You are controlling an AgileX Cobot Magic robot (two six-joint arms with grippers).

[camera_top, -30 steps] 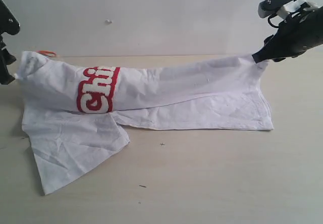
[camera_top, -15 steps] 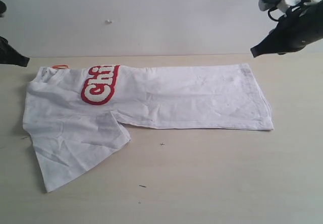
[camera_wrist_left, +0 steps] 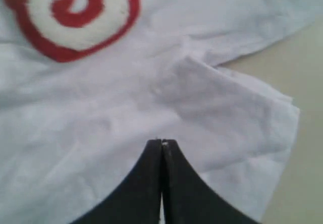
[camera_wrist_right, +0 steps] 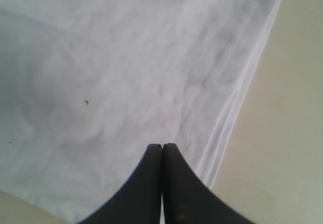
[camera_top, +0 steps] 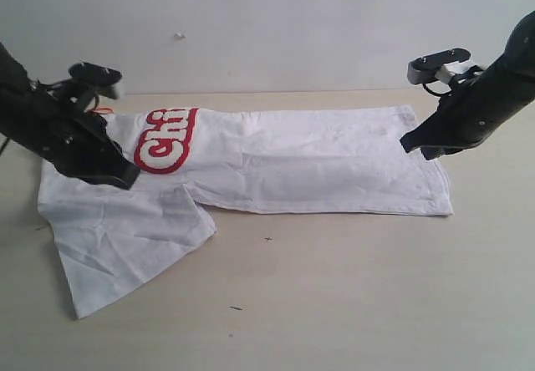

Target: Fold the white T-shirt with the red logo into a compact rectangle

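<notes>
Exterior view: left gripper and right gripper, jaws pressed together, have dropped toward the white T-shirt.

A pale beige wooden tabletop carries a white cotton T-shirt, folded lengthwise from nine to three o'clock, its sleeve splayed toward seven.

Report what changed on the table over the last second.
Both grippers let go of the raised far edge, and the white T-shirt dropped flat, folded lengthwise. The left gripper and right gripper then shut empty and came down over its two ends. The near edge and the splayed sleeve stayed put; the red logo still shows only its first letters.
</notes>
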